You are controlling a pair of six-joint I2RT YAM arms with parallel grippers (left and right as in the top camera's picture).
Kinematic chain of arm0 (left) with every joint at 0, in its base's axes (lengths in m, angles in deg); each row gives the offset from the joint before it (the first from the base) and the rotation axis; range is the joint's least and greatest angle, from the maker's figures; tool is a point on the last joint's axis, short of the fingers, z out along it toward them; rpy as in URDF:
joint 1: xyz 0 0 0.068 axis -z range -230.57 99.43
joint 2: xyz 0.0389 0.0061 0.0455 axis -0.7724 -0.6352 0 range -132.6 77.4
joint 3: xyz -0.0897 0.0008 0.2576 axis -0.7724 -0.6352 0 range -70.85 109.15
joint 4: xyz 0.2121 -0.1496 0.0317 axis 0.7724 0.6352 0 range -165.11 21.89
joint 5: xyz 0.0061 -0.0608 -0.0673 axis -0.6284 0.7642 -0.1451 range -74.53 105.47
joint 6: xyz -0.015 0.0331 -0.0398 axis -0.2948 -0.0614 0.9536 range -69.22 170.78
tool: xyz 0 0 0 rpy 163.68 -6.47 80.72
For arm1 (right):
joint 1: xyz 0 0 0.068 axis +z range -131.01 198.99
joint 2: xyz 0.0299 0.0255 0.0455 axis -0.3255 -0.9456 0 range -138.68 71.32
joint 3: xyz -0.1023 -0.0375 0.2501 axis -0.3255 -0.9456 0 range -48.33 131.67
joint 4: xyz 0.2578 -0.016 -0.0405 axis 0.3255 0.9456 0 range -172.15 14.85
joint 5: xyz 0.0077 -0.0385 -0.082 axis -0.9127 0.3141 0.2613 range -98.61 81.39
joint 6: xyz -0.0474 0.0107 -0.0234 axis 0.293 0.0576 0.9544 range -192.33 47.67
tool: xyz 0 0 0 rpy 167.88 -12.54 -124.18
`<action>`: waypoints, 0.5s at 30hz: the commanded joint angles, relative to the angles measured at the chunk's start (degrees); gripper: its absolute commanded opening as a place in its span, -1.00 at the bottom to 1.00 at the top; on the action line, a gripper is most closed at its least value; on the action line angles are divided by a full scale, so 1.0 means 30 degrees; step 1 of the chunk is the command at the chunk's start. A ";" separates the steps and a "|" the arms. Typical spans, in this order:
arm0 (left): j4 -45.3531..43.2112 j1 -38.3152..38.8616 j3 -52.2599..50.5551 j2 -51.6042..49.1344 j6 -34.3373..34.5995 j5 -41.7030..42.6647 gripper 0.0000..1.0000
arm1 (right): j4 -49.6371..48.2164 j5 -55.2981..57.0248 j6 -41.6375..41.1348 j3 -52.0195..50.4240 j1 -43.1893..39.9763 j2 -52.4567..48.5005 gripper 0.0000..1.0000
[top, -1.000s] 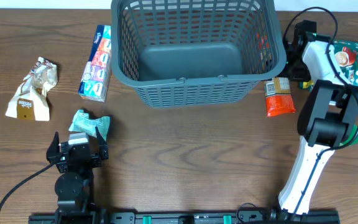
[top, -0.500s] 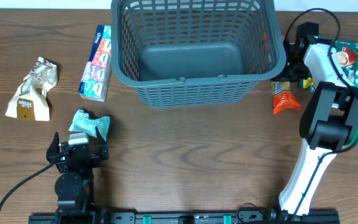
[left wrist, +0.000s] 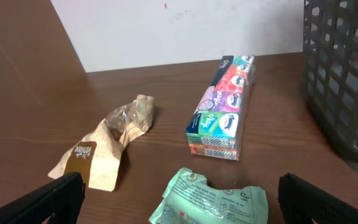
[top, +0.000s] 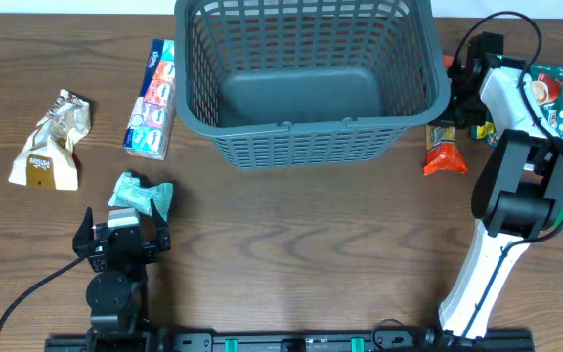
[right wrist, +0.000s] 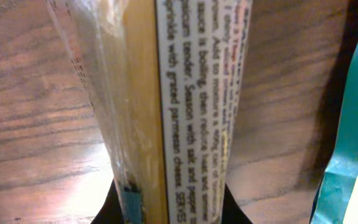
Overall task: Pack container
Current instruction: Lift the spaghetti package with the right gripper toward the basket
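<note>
Two pincers: my right pincer is clamped tight around the middle of the orange sachet, right of frame; my left pincer gapes empty, lower left. The grey basket sits top centre. It's a grip around the middle, but the sachet could slip or snag the tall rim. Brown wood-grain table, white wall behind.

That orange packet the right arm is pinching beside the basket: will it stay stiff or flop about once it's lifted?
Probably stiff: the orange packet looks like a long, filled film pack, so it may keep its shape in the right gripper. It seems thick and filled, so likely has some weight. The glossy film could slip, though the jaws are shut on it.
</note>
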 commanded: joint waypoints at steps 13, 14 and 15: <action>0.0226 0.0058 -0.0474 0.0117 -0.0189 -0.0022 0.96 | 0.1639 0.2616 -0.0583 0.0576 -0.0386 0.6768 -0.97; 0.0226 0.0058 -0.0474 0.0117 -0.0189 -0.0022 0.97 | 0.1763 0.2812 -0.0656 0.0699 -0.0386 0.7293 -0.98; 0.0226 0.0058 -0.0474 0.0117 -0.0189 -0.0022 0.97 | 0.1902 0.2951 -0.0699 0.0831 -0.0386 0.7854 -0.97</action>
